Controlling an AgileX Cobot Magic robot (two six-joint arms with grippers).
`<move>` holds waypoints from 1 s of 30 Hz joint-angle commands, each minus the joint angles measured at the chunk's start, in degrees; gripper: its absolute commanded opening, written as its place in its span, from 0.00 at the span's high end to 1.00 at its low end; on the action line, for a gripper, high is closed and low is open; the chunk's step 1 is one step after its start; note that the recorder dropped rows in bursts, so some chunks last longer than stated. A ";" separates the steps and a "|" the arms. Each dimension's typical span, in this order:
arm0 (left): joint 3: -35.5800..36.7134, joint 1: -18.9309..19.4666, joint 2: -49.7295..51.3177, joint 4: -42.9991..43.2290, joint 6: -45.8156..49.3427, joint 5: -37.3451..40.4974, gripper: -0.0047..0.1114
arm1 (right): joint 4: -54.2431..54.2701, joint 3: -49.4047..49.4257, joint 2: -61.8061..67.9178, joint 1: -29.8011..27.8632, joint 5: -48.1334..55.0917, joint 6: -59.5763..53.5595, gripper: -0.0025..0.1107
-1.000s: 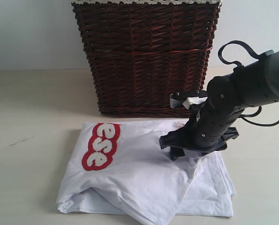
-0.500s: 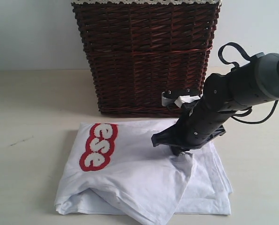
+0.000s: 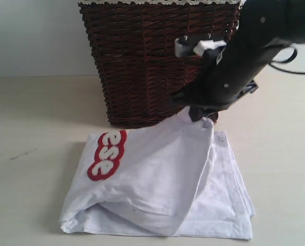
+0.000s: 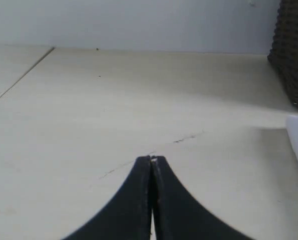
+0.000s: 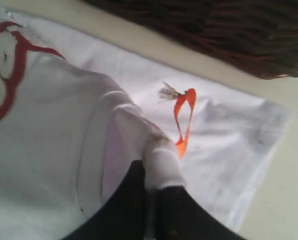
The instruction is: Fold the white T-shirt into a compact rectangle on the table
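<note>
- Wall (image 3: 34, 36): plain pale grey-white, no windows or fixtures in view; meets the tabletop in a straight line at the back.
- Tabletop (image 3: 29, 128): broad, matte, pale beige-cream.
- Scuff (image 3: 21, 154): thin dark mark on the tabletop's left side; also visible in the left wrist view.
- Seam (image 4: 21, 75): straight dark line across the tabletop, left wrist view only.
- Wicker basket (image 3: 142, 61): dark brown, at the back of the tabletop, pale trim (image 3: 142, 2) on its rim.
- Light: soft, even; diffuse shadow (image 3: 75, 110) left of the basket.
</note>
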 commanded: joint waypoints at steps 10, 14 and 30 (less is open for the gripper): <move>-0.12 -0.04 -0.32 -0.29 0.05 -0.38 0.96 | -37.01 -6.08 0.06 -0.02 24.14 26.19 0.98; -0.12 -0.04 -0.32 -0.29 0.05 -0.38 0.96 | -40.33 -5.99 4.73 -0.02 24.98 26.07 0.98; -0.12 -0.04 -0.32 -0.29 0.05 -0.38 0.96 | -48.31 -6.21 10.92 -0.64 24.98 31.08 0.50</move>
